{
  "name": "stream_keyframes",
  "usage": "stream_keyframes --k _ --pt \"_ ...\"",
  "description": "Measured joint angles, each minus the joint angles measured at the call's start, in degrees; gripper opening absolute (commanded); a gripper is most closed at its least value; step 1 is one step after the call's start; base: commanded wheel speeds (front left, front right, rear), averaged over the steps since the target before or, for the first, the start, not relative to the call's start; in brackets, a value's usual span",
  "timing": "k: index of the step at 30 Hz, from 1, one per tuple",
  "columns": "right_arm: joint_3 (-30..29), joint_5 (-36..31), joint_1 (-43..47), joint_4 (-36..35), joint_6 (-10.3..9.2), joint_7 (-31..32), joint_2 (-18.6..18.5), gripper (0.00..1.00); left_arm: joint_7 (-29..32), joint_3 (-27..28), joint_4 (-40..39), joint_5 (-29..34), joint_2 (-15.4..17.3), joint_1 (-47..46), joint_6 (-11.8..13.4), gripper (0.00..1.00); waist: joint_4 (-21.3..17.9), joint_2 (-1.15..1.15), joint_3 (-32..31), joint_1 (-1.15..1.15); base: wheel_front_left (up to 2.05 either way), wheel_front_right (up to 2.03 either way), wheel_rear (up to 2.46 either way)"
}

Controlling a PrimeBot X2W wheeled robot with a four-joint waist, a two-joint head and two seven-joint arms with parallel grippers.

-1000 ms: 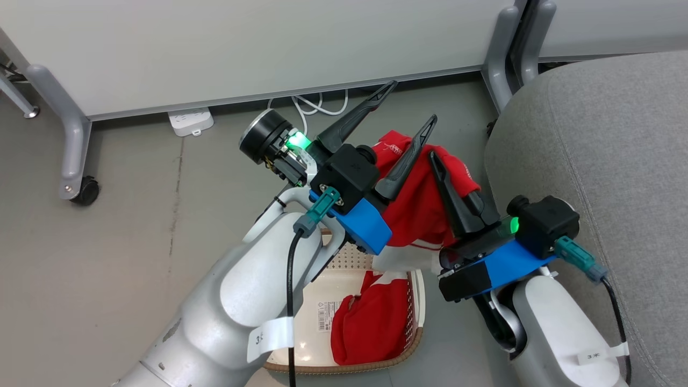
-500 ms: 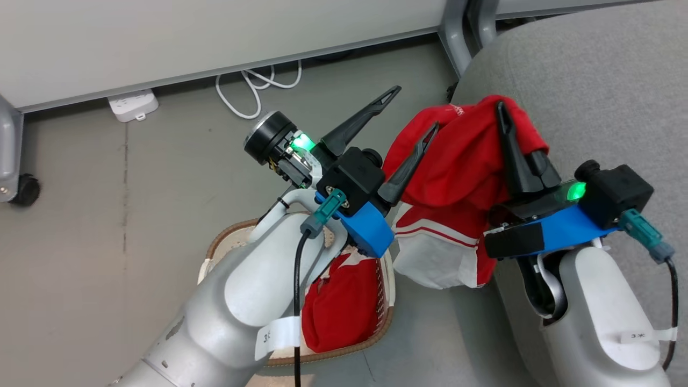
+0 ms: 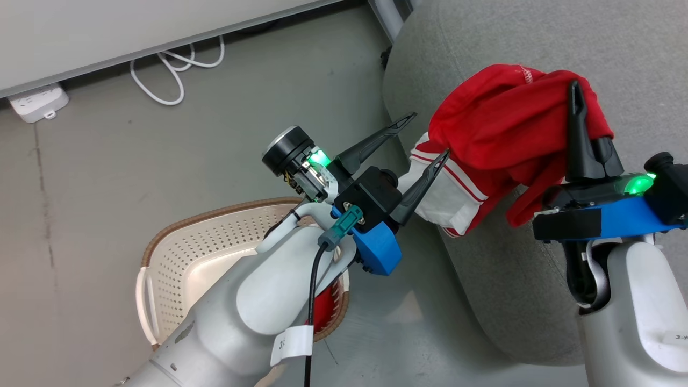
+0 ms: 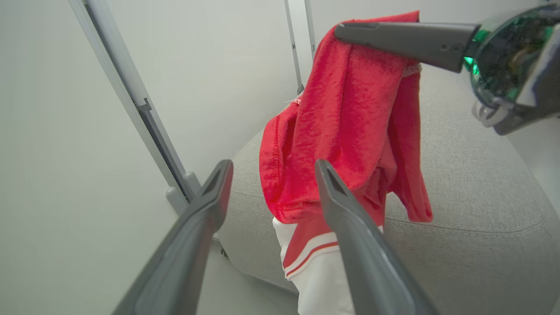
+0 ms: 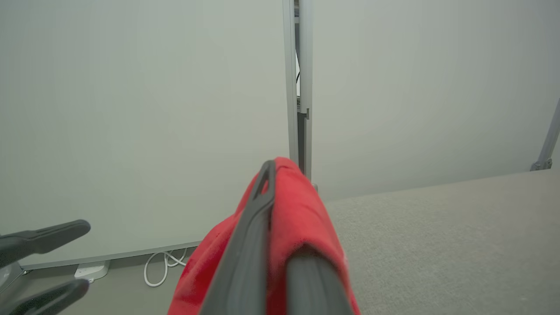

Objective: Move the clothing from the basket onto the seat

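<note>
A red garment (image 3: 500, 129) with a white striped panel hangs from my right gripper (image 3: 575, 88), which is shut on it, above the left edge of the grey seat (image 3: 484, 279). The cloth drapes over that gripper's fingers (image 5: 258, 227) in the right wrist view. My left gripper (image 3: 430, 134) stands open and holds nothing, just left of the hanging cloth (image 4: 350, 109). The cream basket (image 3: 204, 252) sits on the floor at lower left, partly behind my left forearm. A bit of the second red garment (image 3: 325, 314) shows at the basket's right end.
A white power strip (image 3: 37, 102) and a looped white cable (image 3: 172, 70) lie on the grey floor by the pale partition wall (image 5: 131, 109). A grey partition post (image 5: 299, 87) rises behind the seat.
The head camera has swung right. My right gripper has carried the red garment from above the basket over the seat's edge. The left gripper stays open beside it.
</note>
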Motion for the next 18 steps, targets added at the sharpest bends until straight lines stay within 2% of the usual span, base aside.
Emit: stream_keyframes --k 10,18 --pt "-3.7 0.1 1.2 -0.8 0.00 0.0 0.0 0.00 0.0 -2.1 1.1 -0.2 0.1 -0.3 -0.2 1.00 -5.0 0.00 2.1 0.00 0.00 0.00 0.00" --pt "-4.2 0.8 2.3 -0.8 0.00 0.0 0.0 0.00 0.0 -2.7 1.3 -0.1 0.1 -0.3 -0.2 1.00 -6.9 0.00 2.8 0.00 0.00 0.00 0.00"
